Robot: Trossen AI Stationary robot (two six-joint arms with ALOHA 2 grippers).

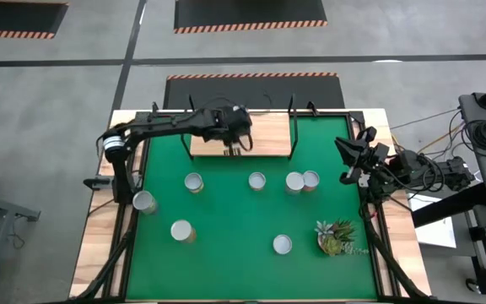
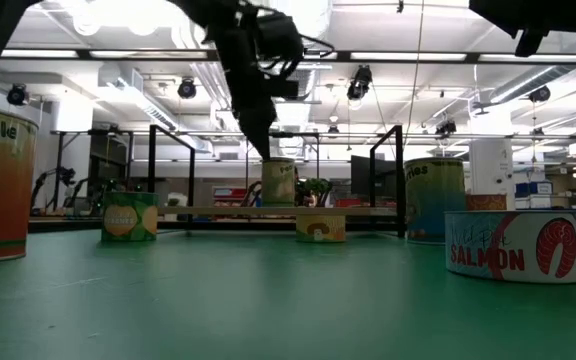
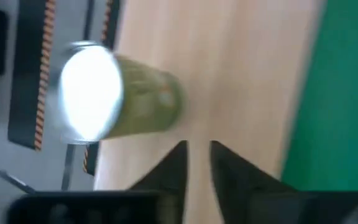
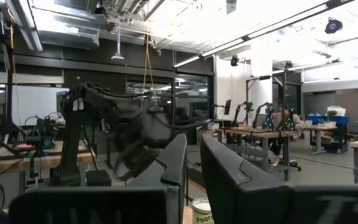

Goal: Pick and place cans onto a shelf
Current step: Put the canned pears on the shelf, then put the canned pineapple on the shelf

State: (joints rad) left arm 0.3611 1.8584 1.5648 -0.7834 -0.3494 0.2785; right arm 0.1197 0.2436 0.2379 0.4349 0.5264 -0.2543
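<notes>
One can [image 3: 114,93] with a green-yellow label and a shiny top stands on the light-wood shelf [image 1: 264,135] at the mat's far edge; it also shows in the low view [image 2: 279,182]. My left gripper [image 3: 197,158] hovers over the shelf just beside and above this can [image 1: 234,145], fingers close together, touching nothing. Several more cans stand on the green mat, among them one [image 1: 194,182], another [image 1: 256,180] and a third [image 1: 282,245]. My right gripper [image 1: 350,160] waits at the mat's right edge, holding nothing.
A small leafy plant [image 1: 336,237] stands on the mat at the near right. Black metal brackets [image 1: 292,127] rise at the shelf's ends. Two cans [image 1: 302,181] stand side by side right of the mat's middle. A flat salmon tin [image 2: 515,246] shows near the low camera.
</notes>
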